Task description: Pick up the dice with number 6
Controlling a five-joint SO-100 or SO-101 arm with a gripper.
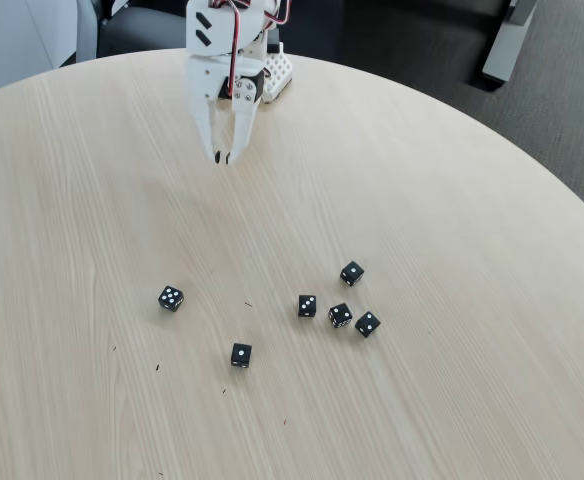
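Observation:
Several small black dice with white pips lie on the round wooden table (442, 200). One die sits apart on the far left, its top face the most crowded with pips. My white gripper (223, 157) hangs near the far edge of the table, well behind and to the right of that die. Its fingertips are slightly apart and hold nothing.
Close around a two-pip die on the right are three others: one (307, 306) to its left, one (367, 323) to its right, one (351, 272) behind. A one-pip die (241, 354) and a five-pip die (171, 298) lie apart on the left. The arm's base (272, 70) stands at the table's far edge.

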